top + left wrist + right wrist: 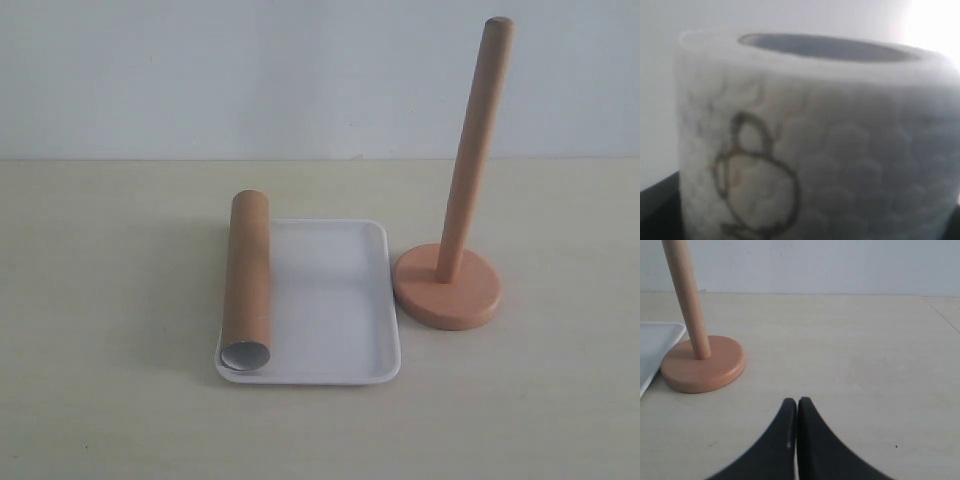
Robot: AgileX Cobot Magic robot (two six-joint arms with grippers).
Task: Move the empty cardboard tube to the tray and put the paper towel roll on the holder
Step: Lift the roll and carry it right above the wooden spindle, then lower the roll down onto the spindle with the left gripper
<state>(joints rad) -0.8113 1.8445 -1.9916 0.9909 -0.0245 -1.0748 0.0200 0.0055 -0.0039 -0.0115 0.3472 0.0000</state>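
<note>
— Brown empty cardboard tube point(247, 278): lying along tray point(340, 300) left rim, delivered. Holder?
— Holder point(452, 280): just right of tray, post bare, awaiting paper towel roll point(815, 150), close before left wrist camera; left hand's hold cannot be told. Right hand point(797, 401): closed, empty.

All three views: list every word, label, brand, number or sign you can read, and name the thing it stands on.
No text can be read in any view.
Paper towel roll: only a blurred brown line drawing, no letters.
Cardboard tube, tray, holder: plain, no print showing.
</note>
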